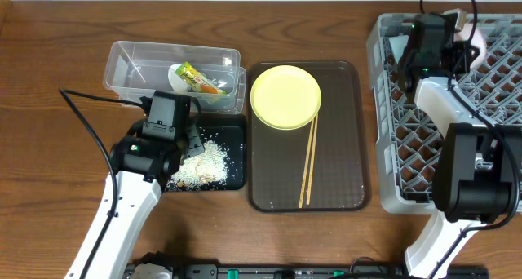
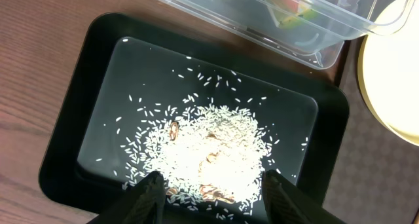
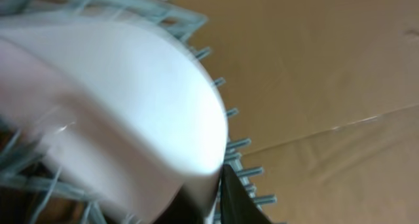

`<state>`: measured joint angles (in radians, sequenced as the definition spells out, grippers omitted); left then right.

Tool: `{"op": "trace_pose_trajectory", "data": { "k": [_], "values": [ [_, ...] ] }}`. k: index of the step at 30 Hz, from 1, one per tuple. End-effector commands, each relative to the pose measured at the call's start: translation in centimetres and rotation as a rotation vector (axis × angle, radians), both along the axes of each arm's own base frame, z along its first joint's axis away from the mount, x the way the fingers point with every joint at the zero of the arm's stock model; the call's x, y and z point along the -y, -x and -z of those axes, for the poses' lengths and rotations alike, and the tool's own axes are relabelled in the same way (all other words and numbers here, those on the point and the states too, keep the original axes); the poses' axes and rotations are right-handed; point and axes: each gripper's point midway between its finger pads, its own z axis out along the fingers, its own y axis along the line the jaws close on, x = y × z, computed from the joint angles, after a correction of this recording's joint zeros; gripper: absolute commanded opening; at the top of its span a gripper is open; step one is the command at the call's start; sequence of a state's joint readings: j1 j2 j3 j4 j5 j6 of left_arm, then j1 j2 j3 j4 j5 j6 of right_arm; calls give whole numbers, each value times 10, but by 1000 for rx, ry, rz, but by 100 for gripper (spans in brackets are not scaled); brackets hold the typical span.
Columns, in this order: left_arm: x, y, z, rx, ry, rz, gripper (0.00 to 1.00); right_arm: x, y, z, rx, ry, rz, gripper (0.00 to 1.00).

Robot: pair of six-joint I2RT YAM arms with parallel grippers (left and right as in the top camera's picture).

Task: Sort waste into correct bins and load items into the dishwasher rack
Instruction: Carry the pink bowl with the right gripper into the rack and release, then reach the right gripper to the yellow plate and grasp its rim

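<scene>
Left hand (image 2: 215,188) hangs released above rice (image 2: 209,152) in black tray (image 2: 72,139); right hand (image 3: 216,192) at bowl (image 3: 131,99) rim, nearly shut on it.

Right below your left gripper (image 2: 213,188), whitish rice scraps (image 2: 209,149) lie heaped in the flat black tray (image 2: 72,139); beyond it the clear tub (image 1: 122,67) holds the crumpled wrapper (image 1: 198,79). Off to its right sit the yellow plate (image 1: 285,97) and chopsticks (image 1: 309,161). The white bowl (image 3: 131,106), blurred, presses against your right gripper (image 1: 458,50) over the grey rack (image 1: 408,148).
</scene>
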<state>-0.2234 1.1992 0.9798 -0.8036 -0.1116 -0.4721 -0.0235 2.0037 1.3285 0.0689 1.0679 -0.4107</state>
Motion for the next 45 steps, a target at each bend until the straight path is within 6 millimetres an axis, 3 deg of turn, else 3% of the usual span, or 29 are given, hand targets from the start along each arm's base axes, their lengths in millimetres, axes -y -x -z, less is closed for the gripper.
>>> {"op": "trace_pose_trajectory", "data": {
  "k": [1,4,7,16,18,22,25,28,31,40,45],
  "values": [
    [-3,1,3,-6,-7,-13,51,-16,2,22,43,-91,-1,15],
    [-3,1,3,-6,-7,-13,51,-31,1,36,13,-214,-74,24],
    [-3,1,3,-6,-7,-13,51,-39,4,28,58,-295,-89,26],
    [-3,1,3,-6,-7,-13,52,-78,25,-49,195,-552,-259,48],
    [-3,1,3,-6,-7,-13,52,-103,32,-59,207,-687,-346,53],
    [-3,1,3,-6,-7,-13,51,-180,45,-61,149,-1057,-572,53],
    [-3,1,3,-6,-7,-13,51,-228,59,-48,55,-1251,-645,54],
    [-3,1,3,-6,-7,-13,52,-250,65,-25,-15,-1278,-624,54],
    [-3,1,3,-6,-7,-13,52,-273,65,11,-96,-1274,-581,54],
    [-3,1,3,-6,-7,-13,52,-301,55,105,-178,-1280,-393,50],
    [-3,1,3,-6,-7,-13,52,-316,53,142,-202,-1300,-352,45]
  ]
}}
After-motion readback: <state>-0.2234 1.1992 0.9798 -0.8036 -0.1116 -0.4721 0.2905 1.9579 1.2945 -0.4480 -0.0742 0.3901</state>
